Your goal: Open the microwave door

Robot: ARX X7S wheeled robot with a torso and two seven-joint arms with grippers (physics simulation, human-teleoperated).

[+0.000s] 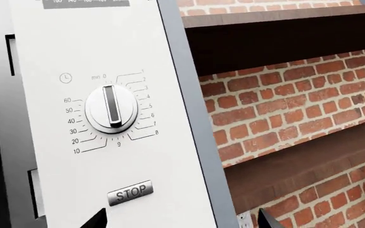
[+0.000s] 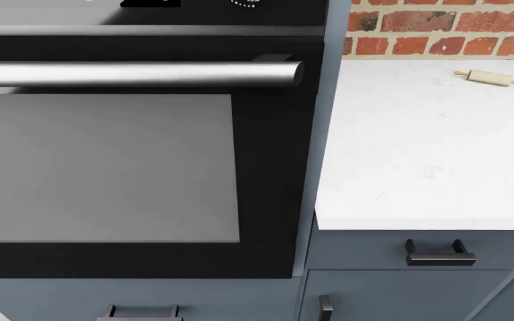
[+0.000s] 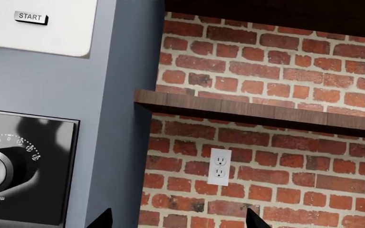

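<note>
A: Step now? Where the microwave [image 1: 106,118]?
B: Approach only. Left hand [image 1: 179,219] released, just below its STOP button [image 1: 129,192] (right hand [image 3: 179,219] also released). Next: reach the door edge.

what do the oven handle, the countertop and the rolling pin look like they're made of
Oven handle: brushed metal, probably steel; grey bar with a soft lengthwise sheen.
Countertop: white stone or a stone-look slab; faint grey flecks, matte.
Rolling pin: pale wood by its tan colour, too small to see grain.
</note>
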